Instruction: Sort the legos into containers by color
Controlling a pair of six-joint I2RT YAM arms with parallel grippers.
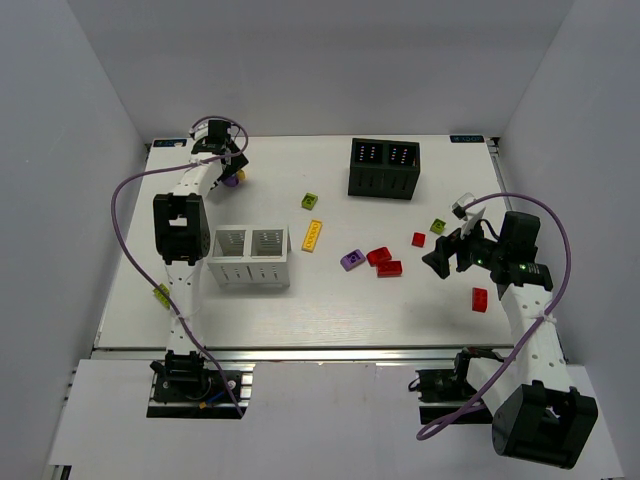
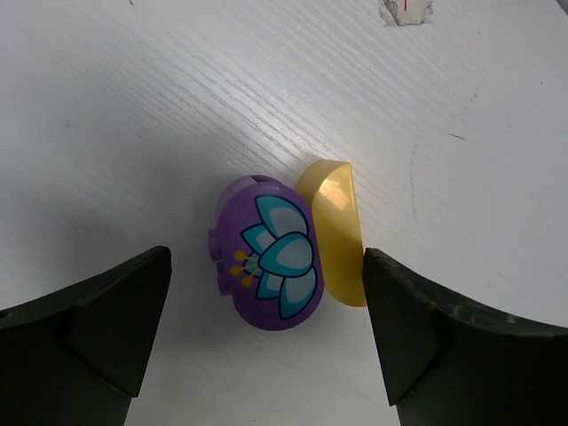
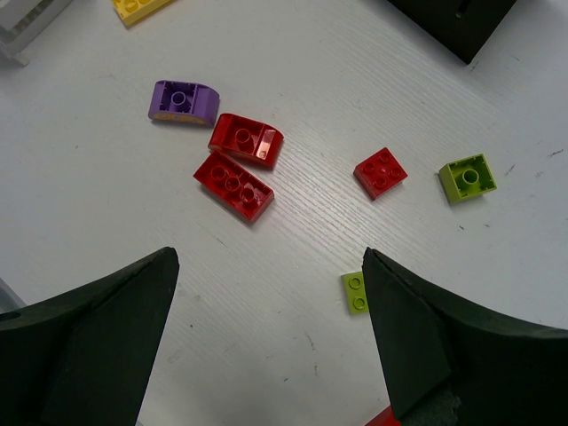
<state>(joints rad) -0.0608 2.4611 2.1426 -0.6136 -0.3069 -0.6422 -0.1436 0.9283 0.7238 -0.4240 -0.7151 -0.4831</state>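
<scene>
My left gripper (image 1: 232, 172) (image 2: 266, 333) is open at the far left of the table, low over a purple oval lego with a flower print (image 2: 269, 264) and a yellow curved lego (image 2: 335, 232) that touch each other; both lie between the jaws. My right gripper (image 1: 438, 262) (image 3: 271, 319) is open and empty above the table. Ahead of it lie a purple lego (image 3: 183, 101), two red legos (image 3: 246, 140) (image 3: 232, 185), a small red one (image 3: 381, 172), a lime one (image 3: 468, 177) and a lime plate (image 3: 355, 292). The white container (image 1: 250, 257) and the black container (image 1: 384, 168) stand apart.
A lime lego (image 1: 310, 201) and a yellow plate (image 1: 313, 236) lie mid-table. A red lego (image 1: 480, 299) lies by the right arm. A lime piece (image 1: 161, 294) sits at the left edge by the left arm. Purple cables loop over both arms.
</scene>
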